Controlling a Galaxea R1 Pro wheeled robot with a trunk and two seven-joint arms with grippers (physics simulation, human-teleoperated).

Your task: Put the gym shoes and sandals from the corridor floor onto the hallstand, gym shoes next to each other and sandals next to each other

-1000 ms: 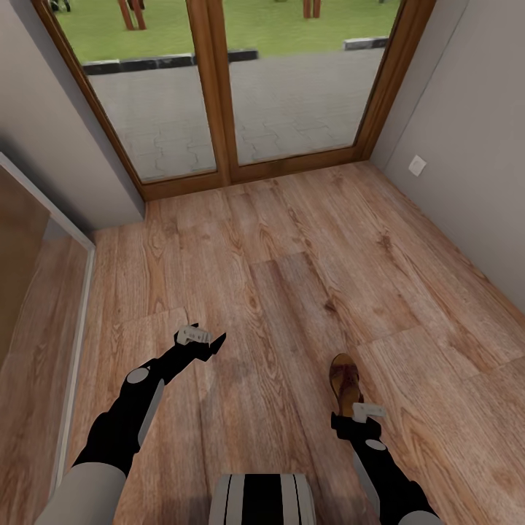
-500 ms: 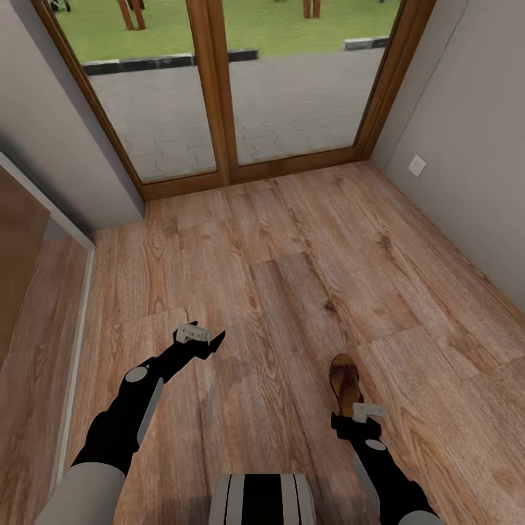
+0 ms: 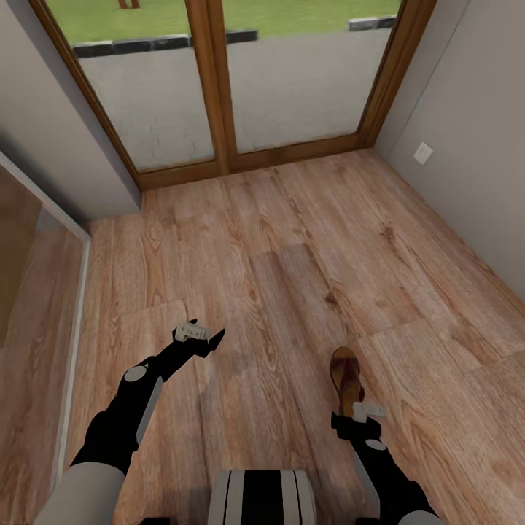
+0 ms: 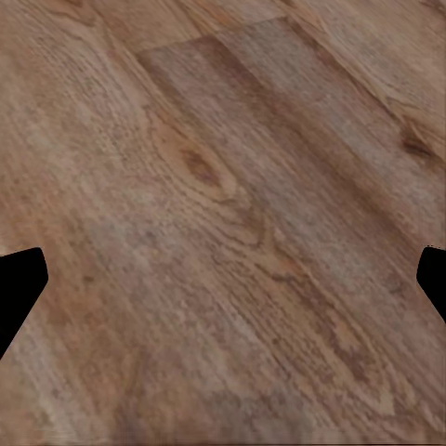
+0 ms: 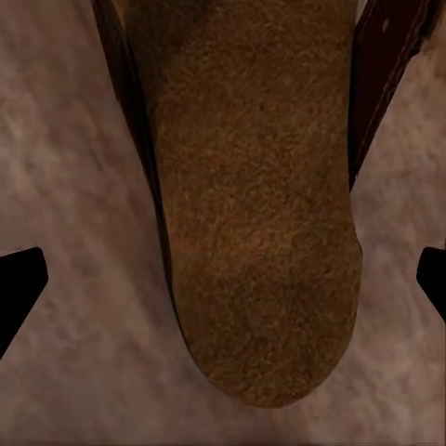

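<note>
- Left gripper (image 3: 208,337) spread wide, clear of everything, arm stretched forward and inward above the corridor floor (image 3: 292,240).
- Right gripper (image 3: 357,414) spread too, arm bent, poised directly above the heel end of a dark brown sandal (image 3: 345,372) lying flat on the planks, tan insole (image 5: 255,204) up.

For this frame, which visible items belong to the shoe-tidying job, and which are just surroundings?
Job items:
- sandal, lying on the floor in front of the right gripper
- corridor floor
- left gripper, open over bare planks

Surroundings:
- glass doors with wooden frame
- wall socket
- grey walls
</note>
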